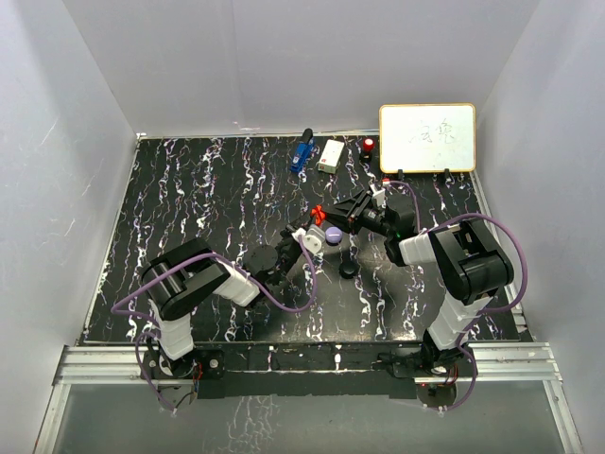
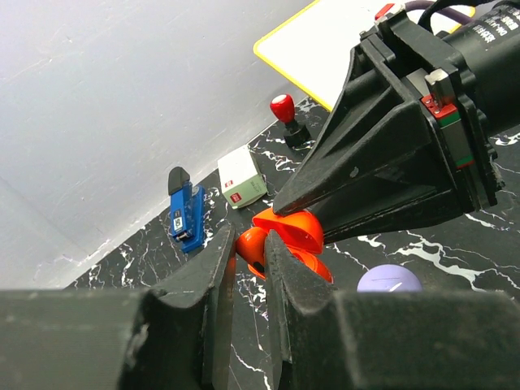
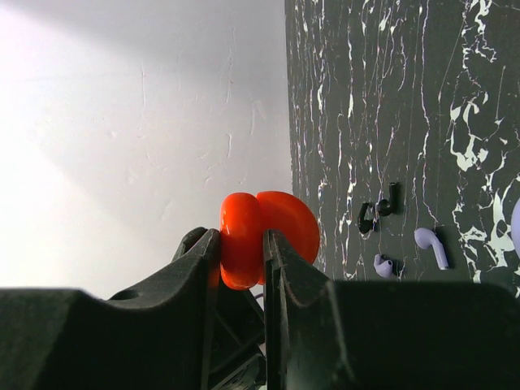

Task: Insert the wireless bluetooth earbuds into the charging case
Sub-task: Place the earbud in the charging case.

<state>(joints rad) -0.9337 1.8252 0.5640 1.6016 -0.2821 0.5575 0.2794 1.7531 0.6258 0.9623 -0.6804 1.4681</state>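
Note:
My right gripper (image 3: 242, 244) is shut on the red charging case (image 3: 286, 218) and holds it above the table with its lid open; in the left wrist view the case (image 2: 294, 232) sits just under the right gripper's black fingers. My left gripper (image 2: 250, 244) is shut on a red earbud (image 2: 249, 249) and presses it against the open case. From above, both grippers meet at the red case (image 1: 319, 214) at mid-table. Two black earbuds (image 3: 378, 211) and two lavender earbuds (image 3: 431, 246) lie loose on the table.
A lavender case (image 1: 333, 236) and a black case (image 1: 349, 270) lie near the grippers. At the back stand a blue device (image 1: 302, 151), a white box (image 1: 331, 155), a red-topped knob (image 1: 368, 146) and a whiteboard (image 1: 427, 138).

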